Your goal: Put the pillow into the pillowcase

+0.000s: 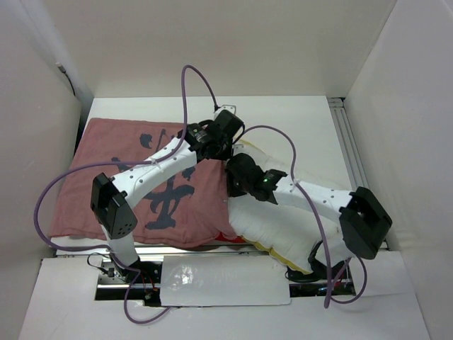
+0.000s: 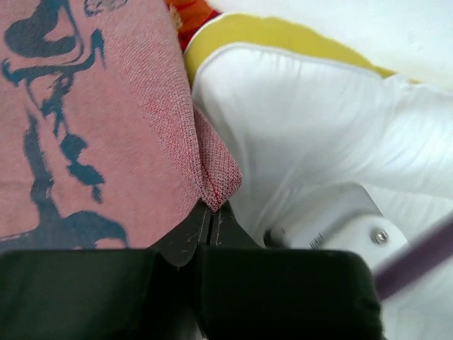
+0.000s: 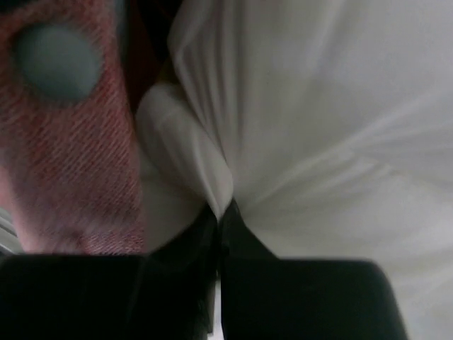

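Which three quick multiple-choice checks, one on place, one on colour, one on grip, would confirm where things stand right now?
1. In the top view, where does the pillow lie relative to the pillowcase?
A) at its right edge
B) at its left edge
C) fully inside it

2. The pillowcase's upward face is:
A) green
B) dusty pink
C) plain white

3. The left gripper is:
A) open
B) shut on the pillow
C) shut on the pillowcase

Answers:
1 A, the white bulk sits exposed beside the cloth's right edge.
2 B, it is pink with dark calligraphy.
3 C, the left wrist view shows the fingers closed on the pink hem.
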{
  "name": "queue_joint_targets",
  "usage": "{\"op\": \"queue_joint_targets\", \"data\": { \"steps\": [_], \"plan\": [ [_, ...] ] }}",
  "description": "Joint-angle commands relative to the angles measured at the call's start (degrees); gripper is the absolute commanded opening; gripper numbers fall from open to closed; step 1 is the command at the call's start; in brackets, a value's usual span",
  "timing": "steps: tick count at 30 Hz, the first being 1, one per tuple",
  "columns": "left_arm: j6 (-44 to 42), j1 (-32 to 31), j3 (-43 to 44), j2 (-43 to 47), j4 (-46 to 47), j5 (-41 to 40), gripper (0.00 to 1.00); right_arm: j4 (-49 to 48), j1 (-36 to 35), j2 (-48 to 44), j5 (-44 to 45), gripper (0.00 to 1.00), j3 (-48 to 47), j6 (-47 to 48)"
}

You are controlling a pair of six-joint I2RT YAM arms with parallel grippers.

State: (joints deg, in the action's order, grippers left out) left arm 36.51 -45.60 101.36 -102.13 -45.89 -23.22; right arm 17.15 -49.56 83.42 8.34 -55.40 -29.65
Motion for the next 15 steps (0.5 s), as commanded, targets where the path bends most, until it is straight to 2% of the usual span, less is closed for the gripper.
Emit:
{"op": "queue_joint_targets", "data": {
  "steps": [1,2,3,4,5,6,9,11,15],
  "plan": [
    [1.6,0.0,0.2,2.8,1.3,-1.2,0.00,6.4,-1.2,3.0,-6.4,0.08,3.8,4.3],
    [1.6,0.0,0.2,2.8,1.3,-1.2,0.00,6.9,-1.2,2.5,-5.6,0.13,3.8,5.7],
    [1.6,0.0,-0.4,3.5,1.3,-1.7,0.00,8.0,-0.5,0.2,-4.1,0.30,3.0,6.8],
    [1.6,0.0,-1.2,4.1,1.3,-1.7,0.00,8.0,0.1,0.2,-3.4,0.30,3.0,6.8],
    [2.3,0.0,-2.0,4.1,1.3,-2.5,0.00,8.6,0.8,-3.5,-3.4,0.64,3.0,8.2],
    [3.0,0.0,-3.3,4.7,1.3,-3.4,0.00,8.6,1.6,-5.6,-3.4,0.75,3.0,8.8],
    [5.2,0.0,-5.7,5.4,1.3,-5.2,0.00,9.9,6.5,-12.7,-2.7,0.96,2.0,10.1],
    [5.8,0.5,-6.4,5.4,1.3,-5.2,0.00,9.9,11.3,-15.2,-1.7,0.97,1.3,10.1],
    [6.3,1.7,-5.9,4.8,1.3,-4.5,0.00,5.5,19.9,-15.8,-7.4,0.99,1.3,14.7]
  ]
}}
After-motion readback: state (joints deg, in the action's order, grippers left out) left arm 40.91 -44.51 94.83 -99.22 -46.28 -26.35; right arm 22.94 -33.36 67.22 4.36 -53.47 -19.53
